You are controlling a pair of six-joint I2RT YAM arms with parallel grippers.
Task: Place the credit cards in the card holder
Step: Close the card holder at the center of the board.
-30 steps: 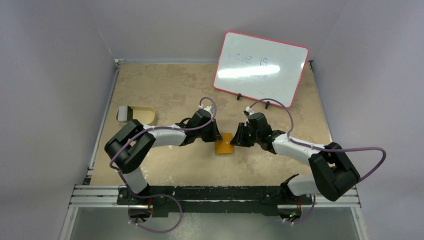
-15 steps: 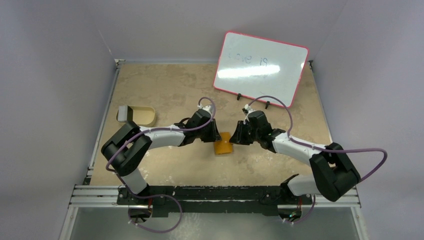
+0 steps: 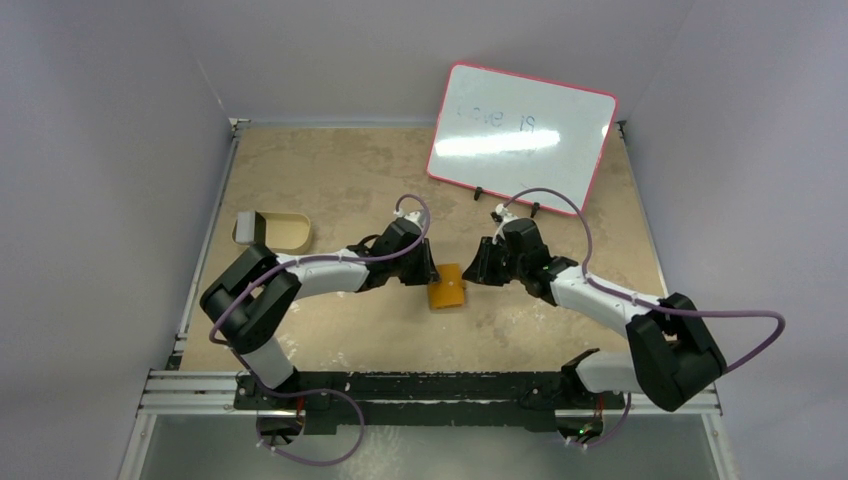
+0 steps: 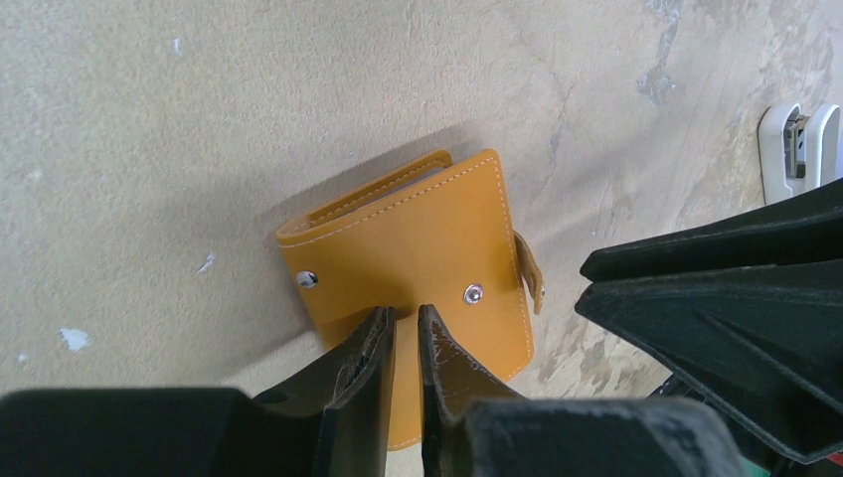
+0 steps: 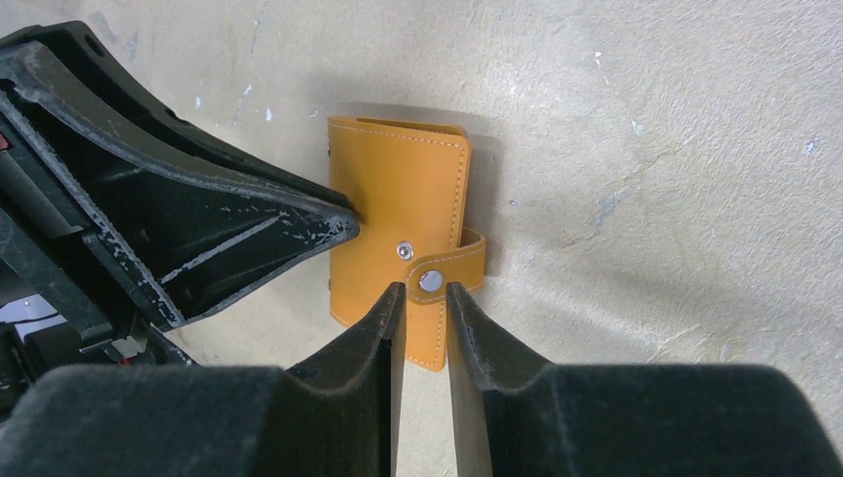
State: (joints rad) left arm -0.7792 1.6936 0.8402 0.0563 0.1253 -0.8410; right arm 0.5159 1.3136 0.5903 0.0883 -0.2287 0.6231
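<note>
Both arms start from their bases at the near edge of the pale beige, scuffed table point(image 3: 330, 170) and bend inward until they meet at the middle. Between them lies the small orange-brown, leather-like folding card holder point(image 4: 418, 238). It is folded shut and lies flat on the table, roughly midway between the near and far edges.

The left hand point(image 4: 403, 318) comes in from the left. Its black fingers are drawn almost together with only a thin slit between them, and nothing sits in that slit. Their tips are over the left part of the card holder's cover, between two small silver studs.

The right hand point(image 5: 425, 291) comes in from the opposite side. Its fingers are likewise nearly pressed together. Their tips flank the round silver button of the short snap tab point(image 5: 452, 266), which curls around the card holder's edge. From these views I cannot tell whether this hand is really pinching the tab or only hovering over it. The two hands face each other across the card holder, close together but not touching.

Farther back and well to the left, a shallow beige oval tray point(image 3: 292, 232) sits near the table's left edge, with a grey block point(image 3: 246, 228) at its left end. At the far right, a pink-rimmed whiteboard point(image 3: 520, 135) with faint handwriting stands tilted on small black feet.
</note>
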